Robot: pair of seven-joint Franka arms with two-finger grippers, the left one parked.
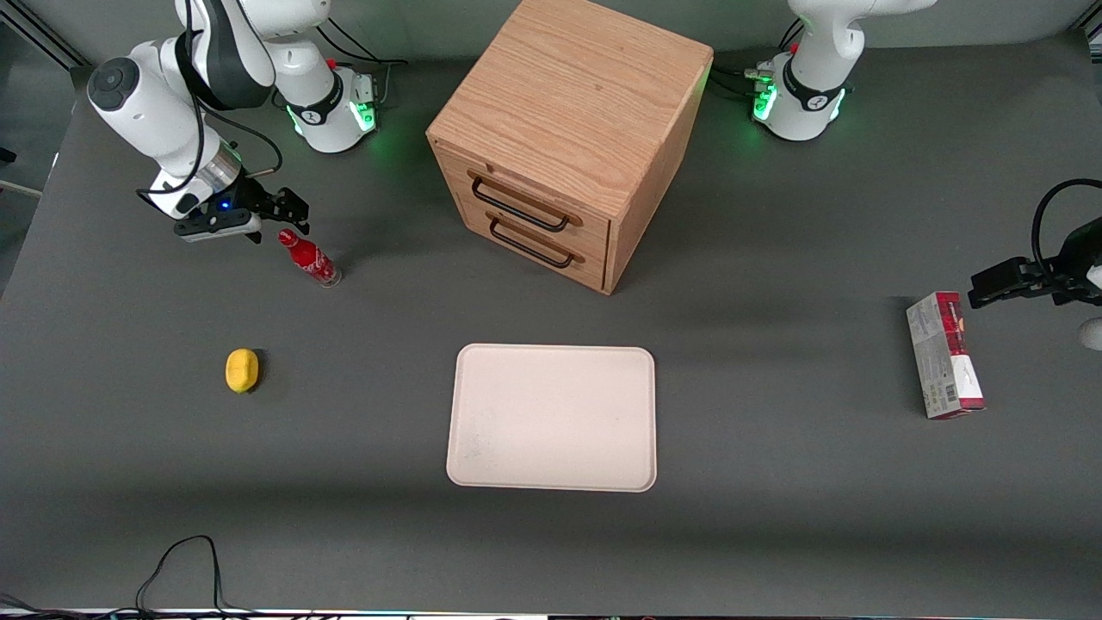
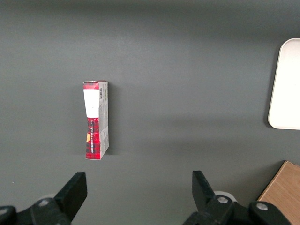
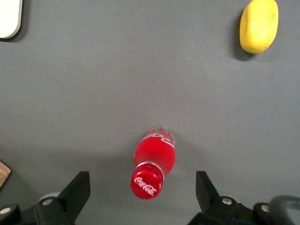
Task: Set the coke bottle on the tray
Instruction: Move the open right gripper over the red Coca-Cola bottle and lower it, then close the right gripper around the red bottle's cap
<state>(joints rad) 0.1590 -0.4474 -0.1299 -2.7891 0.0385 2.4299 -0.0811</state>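
The coke bottle (image 1: 309,257) is small and red with a red cap and clear base. It stands upright on the grey table toward the working arm's end. It also shows in the right wrist view (image 3: 153,161), cap toward the camera. My right gripper (image 1: 280,217) hovers just above the cap, open and empty; in the right wrist view the gripper (image 3: 143,190) has its two black fingers spread wide, one on each side of the bottle, apart from it. The cream-white tray (image 1: 552,417) lies flat, nearer the front camera than the wooden box; its corner shows in the right wrist view (image 3: 9,18).
A wooden two-drawer box (image 1: 560,138) stands at the table's middle. A yellow lemon (image 1: 242,370) lies nearer the front camera than the bottle, also in the right wrist view (image 3: 258,26). A red-and-grey carton (image 1: 944,355) lies toward the parked arm's end.
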